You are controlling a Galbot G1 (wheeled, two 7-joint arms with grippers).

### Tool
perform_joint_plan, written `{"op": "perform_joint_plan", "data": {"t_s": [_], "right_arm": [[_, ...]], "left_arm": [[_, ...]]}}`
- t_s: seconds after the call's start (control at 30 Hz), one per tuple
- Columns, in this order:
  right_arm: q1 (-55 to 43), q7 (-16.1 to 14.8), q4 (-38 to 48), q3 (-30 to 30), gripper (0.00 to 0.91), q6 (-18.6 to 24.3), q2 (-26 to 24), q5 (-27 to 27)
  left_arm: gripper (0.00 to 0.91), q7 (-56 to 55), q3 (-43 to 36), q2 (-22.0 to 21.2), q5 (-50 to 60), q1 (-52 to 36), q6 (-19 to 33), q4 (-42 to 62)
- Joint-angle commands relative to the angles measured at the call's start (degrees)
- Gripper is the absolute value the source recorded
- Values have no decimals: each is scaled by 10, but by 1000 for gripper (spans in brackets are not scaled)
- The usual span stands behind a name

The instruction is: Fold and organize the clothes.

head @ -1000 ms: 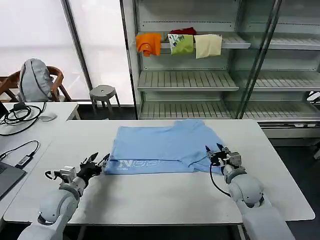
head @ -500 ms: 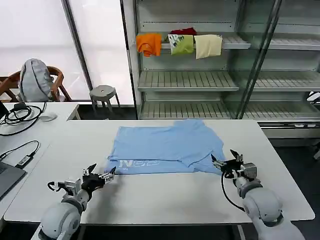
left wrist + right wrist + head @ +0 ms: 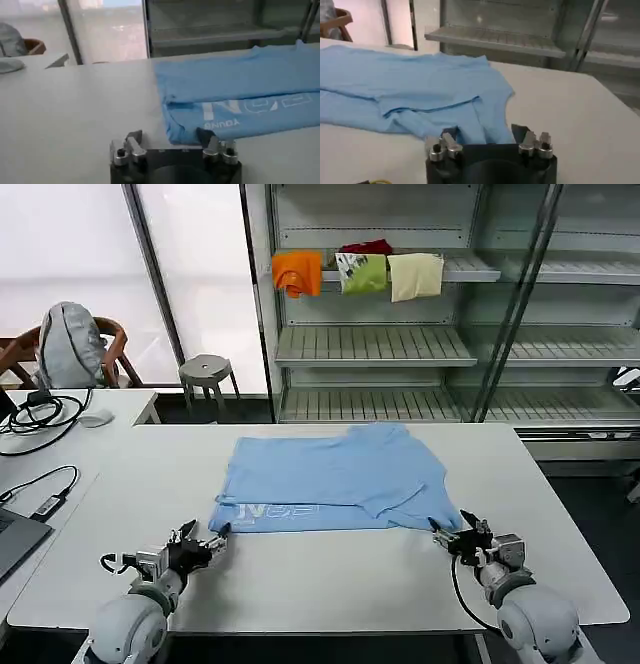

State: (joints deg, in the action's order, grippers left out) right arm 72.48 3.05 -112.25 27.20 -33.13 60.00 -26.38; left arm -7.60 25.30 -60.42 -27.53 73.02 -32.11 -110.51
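The light sky-blue cotton T-shirt (image 3: 330, 482) lies flat on the white worktop (image 3: 320, 579), part-folded, its pale lettering along the near hem. The left pincer (image 3: 203, 546) sits low at the shirt's near-left corner, fingers spread with the corner just ahead of them; the right pincer (image 3: 458, 538) sits at the near-right corner, fingers likewise spread, nothing pinched. Placing one at each corner probably allows the near edge to be lifted evenly for the next fold, keeping the cloth square.
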Motion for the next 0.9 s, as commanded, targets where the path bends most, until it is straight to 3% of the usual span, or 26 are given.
{"op": "perform_joint_plan", "data": {"t_s": [0.03, 0.47, 0.9], "right_arm": [[7, -2, 16, -4, 0, 0, -2, -13], [11, -11, 11, -2, 0, 0, -5, -13], [199, -10, -152, 80, 0, 1, -12, 15]], "left_arm": [[20, -4, -1, -4, 5, 1, -9, 8], [20, -3, -2, -17, 10, 22, -7, -8], [20, -27, 46, -29, 47, 220, 15, -163]]}}
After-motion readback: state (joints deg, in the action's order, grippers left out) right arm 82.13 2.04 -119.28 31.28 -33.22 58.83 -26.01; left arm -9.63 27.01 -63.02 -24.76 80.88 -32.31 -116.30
